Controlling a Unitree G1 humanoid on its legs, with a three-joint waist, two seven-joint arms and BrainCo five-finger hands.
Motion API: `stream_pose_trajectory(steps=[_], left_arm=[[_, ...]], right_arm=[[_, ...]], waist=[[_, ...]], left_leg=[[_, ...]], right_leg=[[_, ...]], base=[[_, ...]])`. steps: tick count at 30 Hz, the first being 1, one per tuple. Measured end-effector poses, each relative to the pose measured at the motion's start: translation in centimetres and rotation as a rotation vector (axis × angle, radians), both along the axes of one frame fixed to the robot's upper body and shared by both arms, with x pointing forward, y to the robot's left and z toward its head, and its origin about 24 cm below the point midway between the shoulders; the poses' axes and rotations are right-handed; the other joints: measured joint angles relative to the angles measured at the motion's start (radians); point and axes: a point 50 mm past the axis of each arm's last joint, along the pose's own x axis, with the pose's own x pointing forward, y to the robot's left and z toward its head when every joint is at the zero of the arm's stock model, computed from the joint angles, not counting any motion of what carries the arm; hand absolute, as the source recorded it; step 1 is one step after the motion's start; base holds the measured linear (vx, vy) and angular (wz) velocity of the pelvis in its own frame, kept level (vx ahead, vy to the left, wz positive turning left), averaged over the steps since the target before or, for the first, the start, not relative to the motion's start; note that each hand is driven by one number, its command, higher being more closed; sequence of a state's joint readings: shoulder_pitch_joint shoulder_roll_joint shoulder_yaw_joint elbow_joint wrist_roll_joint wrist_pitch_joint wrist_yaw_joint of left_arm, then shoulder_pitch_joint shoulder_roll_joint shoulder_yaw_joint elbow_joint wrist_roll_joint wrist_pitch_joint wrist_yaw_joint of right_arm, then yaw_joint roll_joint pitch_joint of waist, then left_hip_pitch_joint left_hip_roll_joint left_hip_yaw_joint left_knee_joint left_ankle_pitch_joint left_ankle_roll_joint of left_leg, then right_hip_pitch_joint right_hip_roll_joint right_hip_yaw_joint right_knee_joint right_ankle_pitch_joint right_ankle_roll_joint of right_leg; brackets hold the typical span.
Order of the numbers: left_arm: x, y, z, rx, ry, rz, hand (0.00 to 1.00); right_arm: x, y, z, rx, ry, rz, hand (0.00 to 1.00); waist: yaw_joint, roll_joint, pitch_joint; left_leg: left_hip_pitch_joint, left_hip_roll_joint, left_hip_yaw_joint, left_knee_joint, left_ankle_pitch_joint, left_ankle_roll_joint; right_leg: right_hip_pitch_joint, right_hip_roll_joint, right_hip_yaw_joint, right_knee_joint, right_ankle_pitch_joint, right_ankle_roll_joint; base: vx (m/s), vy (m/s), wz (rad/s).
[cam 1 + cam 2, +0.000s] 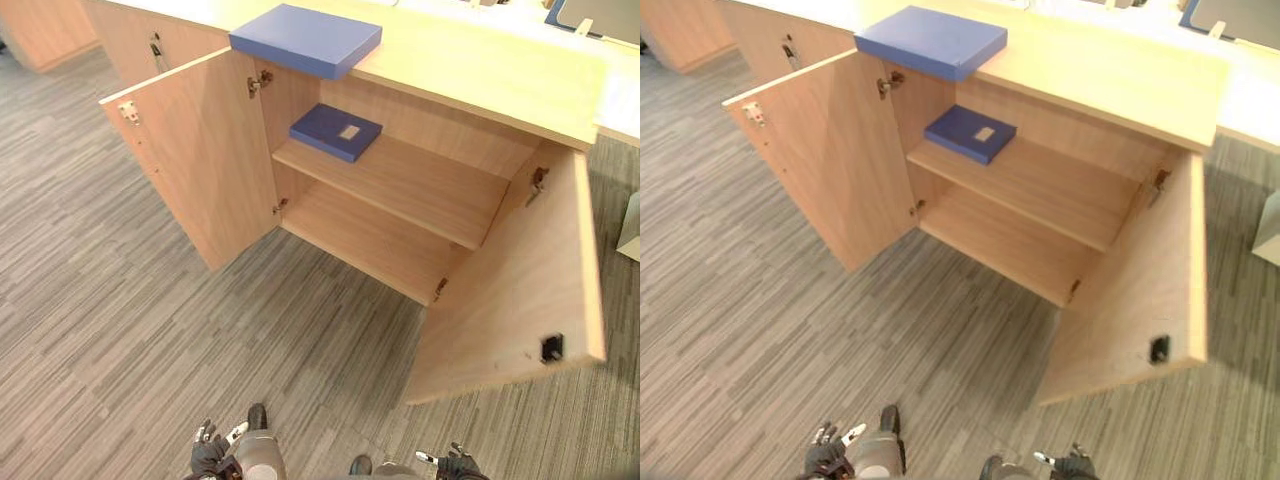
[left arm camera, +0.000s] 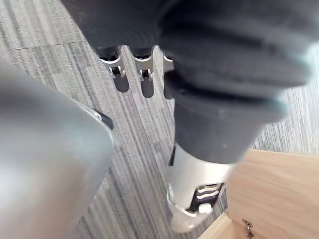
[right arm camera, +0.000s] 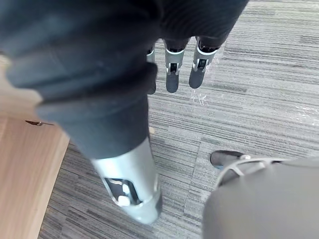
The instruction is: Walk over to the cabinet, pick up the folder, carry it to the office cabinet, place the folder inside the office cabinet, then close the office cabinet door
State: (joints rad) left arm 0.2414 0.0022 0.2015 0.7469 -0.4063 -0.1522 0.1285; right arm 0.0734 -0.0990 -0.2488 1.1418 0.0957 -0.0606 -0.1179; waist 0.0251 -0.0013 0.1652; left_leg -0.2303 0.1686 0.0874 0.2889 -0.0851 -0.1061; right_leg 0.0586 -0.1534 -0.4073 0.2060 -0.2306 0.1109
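Grey striped carpet (image 1: 150, 330) covers the floor in front of a low office cabinet (image 1: 480, 70) of pale wood, seen from above. Both its doors stand wide open: the left door (image 1: 200, 160) swings out toward the robot's left, and the right door (image 1: 520, 290) swings out toward its right, with a small black handle (image 1: 551, 347) near its free edge. Inside are two shelves. A dark blue folder (image 1: 336, 131) lies flat at the left end of the upper shelf (image 1: 400, 185), fully inside. A larger, lighter blue folder (image 1: 305, 38) rests on the cabinet top, overhanging the front edge above the left door.

The left hand (image 1: 208, 452) and right hand (image 1: 458, 465) hang low at the robot's sides, well apart from the cabinet. Each wrist view shows fingers (image 2: 142, 69) straight, slightly apart and holding nothing; the right fingers (image 3: 172, 74) are the same.

With a folder already shelved, closing the doors looks like the step in hand. It would go best by stepping closer first, then pressing flat fingers on a door's outer face near its free edge, away from the hinges, and swinging it steadily until flush.
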Motion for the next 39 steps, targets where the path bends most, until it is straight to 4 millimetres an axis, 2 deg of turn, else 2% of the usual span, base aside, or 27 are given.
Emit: stream_pose_trajectory(steps=[1, 2, 3, 4, 5, 7, 8, 10, 12, 13, 14, 15, 16, 17, 18, 19, 20, 21, 23, 24, 26, 28, 29, 30, 31, 33, 39], left_arm=[[-0.1, 0.1, -0.1, -0.001, 0.005, 0.010, 0.00], [-0.4, 0.3, -0.2, -0.001, 0.019, 0.016, 0.00], [-0.6, 0.3, -0.2, -0.002, 0.024, 0.013, 0.00], [-0.7, 0.1, -0.1, -0.004, 0.019, 0.008, 0.00], [-0.6, 0.2, 0.1, 0.007, 0.010, -0.002, 0.00], [1.0, 1.1, 0.6, 0.052, -0.019, -0.055, 0.00], [2.2, 1.4, 1.0, 0.087, -0.039, -0.109, 0.00], [4.3, 1.2, 1.7, 0.117, -0.082, -0.166, 0.00], [6.5, 0.8, 2.5, 0.121, -0.141, -0.186, 0.00], [7.2, 0.5, 2.8, 0.128, -0.161, -0.203, 0.00], [7.9, 0.2, 3.2, 0.141, -0.188, -0.237, 0.00], [8.1, 0.0, 3.4, 0.143, -0.200, -0.256, 0.00], [8.1, -1.9, 3.1, 0.096, -0.208, -0.285, 0.00], [8.1, -2.3, 3.0, 0.085, -0.207, -0.296, 0.00], [7.8, -2.6, 2.8, 0.073, -0.198, -0.299, 0.00], [7.0, -3.1, 2.1, 0.056, -0.163, -0.312, 0.00], [6.5, -3.2, 1.9, 0.048, -0.148, -0.314, 0.00], [5.7, -3.2, 1.6, 0.040, -0.128, -0.312, 0.00], [4.5, -3.1, 1.0, 0.030, -0.085, -0.304, 0.00], [3.8, -2.9, 0.8, 0.030, -0.070, -0.291, 0.00], [3.3, -2.1, 0.6, 0.043, -0.047, -0.279, 0.00], [2.4, -1.6, 0.4, 0.048, -0.021, -0.257, 0.00], [1.7, -1.5, 0.2, 0.041, -0.002, -0.238, 0.00], [1.3, -1.7, 0.0, 0.021, 0.007, -0.220, 0.00], [1.2, -1.7, -0.1, 0.018, 0.013, -0.221, 0.00], [1.6, -1.2, 0.1, 0.032, 0.002, -0.236, 0.00], [2.1, -1.2, 0.3, 0.041, -0.008, -0.306, 0.00]], right_arm=[[-0.6, -0.2, -0.1, 0.005, 0.011, -0.025, 0.00], [-0.9, -0.8, 0.1, 0.001, -0.004, -0.084, 0.00], [-0.8, -1.0, 0.2, -0.005, -0.008, -0.082, 0.00], [-1.1, -1.2, 0.2, -0.006, 0.002, -0.075, 0.00], [-0.8, -1.5, 0.3, -0.012, -0.008, -0.059, 0.00], [0.0, -1.3, 0.4, -0.008, -0.024, -0.034, 0.00], [0.2, -1.1, 0.4, -0.007, -0.031, -0.018, 0.00], [0.7, -0.8, 0.5, -0.002, -0.058, 0.003, 0.00], [1.6, -0.3, 0.7, 0.004, -0.090, 0.053, 0.00], [1.5, -0.1, 0.7, 0.007, -0.086, 0.062, 0.00], [0.4, 0.3, 0.4, 0.018, -0.056, 0.063, 0.00], [-0.5, 0.6, 0.1, 0.027, -0.034, 0.054, 0.00], [-0.7, -0.4, 0.2, 0.006, -0.012, 0.038, 0.00], [-0.6, -0.5, 0.2, 0.005, -0.016, 0.039, 0.00], [-0.6, -0.6, 0.2, 0.009, -0.020, 0.020, 0.00], [-1.2, -0.5, 0.1, 0.013, 0.000, 0.014, 0.00], [-1.3, -0.6, 0.1, 0.010, 0.003, 0.019, 0.00], [-1.2, -0.6, 0.1, 0.009, 0.000, 0.020, 0.00], [-0.7, -0.4, 0.1, 0.010, -0.014, 0.022, 0.00], [-0.6, -0.5, 0.2, 0.005, -0.016, 0.019, 0.00], [-0.3, -0.7, 0.2, -0.002, -0.018, 0.019, 0.00], [0.7, -0.7, 0.4, -0.006, -0.040, 0.028, 0.00], [1.3, -0.6, 0.5, -0.006, -0.054, 0.038, 0.00], [1.6, -0.6, 0.6, -0.012, -0.059, 0.059, 0.00], [1.4, -0.7, 0.6, -0.013, -0.056, 0.059, 0.00], [0.4, 0.3, 0.2, 0.012, -0.036, 0.046, 0.00], [0.1, 0.6, 0.2, 0.022, -0.043, 0.027, 0.00]], waist=[[-0.002, -0.016, -0.006], [-0.012, -0.032, 0.003], [-0.017, -0.031, 0.003], [-0.022, -0.014, -0.004], [-0.032, 0.008, -0.011], [-0.036, 0.022, 0.002], [-0.036, 0.022, 0.004], [-0.042, 0.024, 0.020], [-0.067, 0.025, 0.041], [-0.072, 0.023, 0.042], [-0.075, -0.004, 0.036], [-0.078, -0.037, 0.030], [-0.072, 0.040, 0.042], [-0.080, 0.052, 0.043], [-0.087, 0.054, 0.047], [-0.080, 0.053, 0.049], [-0.075, 0.052, 0.049], [-0.071, 0.048, 0.047], [-0.062, 0.041, 0.042], [-0.058, 0.043, 0.041], [-0.035, 0.040, 0.042], [-0.016, 0.038, 0.043], [-0.008, 0.040, 0.038], [-0.013, 0.059, 0.023], [-0.017, 0.053, 0.013], [-0.047, 0.017, -0.022], [-0.065, 0.007, -0.049]], left_leg=[[0.033, -0.043, 0.033, -0.013, 0.012, 0.011], [0.122, -0.125, 0.076, -0.036, -0.001, 0.044], [0.170, -0.150, 0.090, -0.059, -0.010, 0.060], [0.246, -0.165, 0.114, -0.104, -0.021, 0.081], [0.319, -0.162, 0.126, -0.146, -0.035, 0.103], [0.395, -0.148, 0.122, -0.177, -0.035, 0.103], [0.432, -0.140, 0.123, -0.187, -0.035, 0.103], [0.483, -0.136, 0.121, -0.187, -0.035, 0.102], [0.525, -0.136, 0.111, -0.187, -0.039, 0.096], [0.534, -0.139, 0.109, -0.182, -0.052, 0.076], [0.552, -0.163, 0.102, -0.158, -0.091, 0.033], [0.561, -0.189, 0.089, -0.128, -0.121, 0.027], [0.528, -0.129, 0.077, -0.011, -0.215, 0.039], [0.494, -0.111, 0.076, 0.044, -0.218, 0.037], [0.442, -0.089, 0.068, 0.162, -0.219, 0.024], [0.377, -0.064, 0.068, 0.335, -0.225, -0.055], [0.345, -0.052, 0.077, 0.418, -0.224, -0.098], [0.289, -0.033, 0.108, 0.537, -0.216, -0.113], [0.180, 0.026, 0.197, 0.672, -0.210, -0.084], [0.125, 0.081, 0.244, 0.696, -0.221, -0.063], [0.073, 0.119, 0.248, 0.604, -0.232, -0.036], [0.068, 0.102, 0.164, 0.396, -0.231, -0.036], [0.086, 0.075, 0.077, 0.207, -0.216, -0.031], [0.097, 0.059, 0.025, 0.046, -0.052, -0.014], [0.110, 0.051, 0.027, 0.025, -0.035, -0.026], [0.176, -0.017, 0.047, -0.113, 0.013, 0.003], [0.271, -0.084, 0.095, -0.191, 0.023, 0.017]], right_leg=[[-0.040, -0.087, -0.016, 0.167, -0.035, -0.043], [-0.121, -0.285, -0.128, 0.495, 0.002, -0.171], [-0.131, -0.346, -0.155, 0.575, 0.056, -0.241], [-0.135, -0.401, -0.164, 0.657, 0.143, -0.278], [-0.151, -0.410, -0.171, 0.749, 0.137, -0.240], [-0.191, -0.358, -0.200, 0.829, 0.053, -0.199], [-0.224, -0.301, -0.236, 0.811, 0.007, -0.175], [-0.271, -0.199, -0.307, 0.700, -0.028, -0.175], [-0.332, -0.068, -0.375, 0.481, -0.024, -0.182], [-0.345, -0.006, -0.387, 0.343, -0.001, -0.198], [-0.342, 0.051, -0.386, 0.144, 0.099, -0.246], [-0.325, 0.041, -0.387, 0.074, 0.181, -0.319], [-0.313, 0.071, -0.392, 0.089, 0.164, -0.369], [-0.309, 0.075, -0.406, 0.097, 0.140, -0.367], [-0.274, 0.075, -0.430, 0.087, 0.110, -0.335], [-0.203, 0.085, -0.446, 0.068, 0.089, -0.298], [-0.174, 0.091, -0.447, 0.059, 0.082, -0.282], [-0.141, 0.092, -0.452, 0.050, 0.076, -0.260], [-0.091, 0.097, -0.450, 0.011, 0.072, -0.239], [-0.052, 0.111, -0.443, -0.032, 0.086, -0.215], [-0.017, 0.115, -0.400, -0.058, 0.104, -0.194], [-0.012, 0.111, -0.324, -0.057, 0.112, -0.184], [-0.017, 0.108, -0.271, -0.054, 0.116, -0.176], [-0.017, 0.110, -0.236, -0.059, 0.123, -0.156], [-0.016, 0.107, -0.220, -0.068, 0.131, -0.144], [-0.005, 0.053, -0.221, -0.104, 0.154, -0.108], [0.034, -0.016, -0.208, -0.098, 0.170, -0.083]], base=[[0.52, 0.401, -0.19], [0.52, 0.425, -0.18], [0.51, 0.476, -0.26], [0.50, 0.460, -0.37], [0.56, 0.474, -0.40], [0.41, 0.270, -0.35], [0.39, 0.146, -0.48], [0.41, 0.090, -0.45], [0.43, -0.003, -0.20], [0.57, -0.074, 0.14], [0.51, -0.092, 0.34], [0.60, -0.060, 0.33], [0.39, 0.003, 0.36], [0.44, 0.033, 0.54], [0.42, -0.006, 0.86], [0.39, -0.023, 0.74], [0.26, -0.019, 0.47], [0.24, 0.000, 0.15], [0.20, -0.014, 0.07], [0.16, -0.025, -0.14], [0.23, 0.045, -0.64], [0.21, 0.193, -1.26], [0.19, 0.247, -1.30], [0.21, 0.258, -1.14], [0.25, 0.233, -0.51], [0.29, 0.190, 0.07], [0.22, 0.185, -0.05]])
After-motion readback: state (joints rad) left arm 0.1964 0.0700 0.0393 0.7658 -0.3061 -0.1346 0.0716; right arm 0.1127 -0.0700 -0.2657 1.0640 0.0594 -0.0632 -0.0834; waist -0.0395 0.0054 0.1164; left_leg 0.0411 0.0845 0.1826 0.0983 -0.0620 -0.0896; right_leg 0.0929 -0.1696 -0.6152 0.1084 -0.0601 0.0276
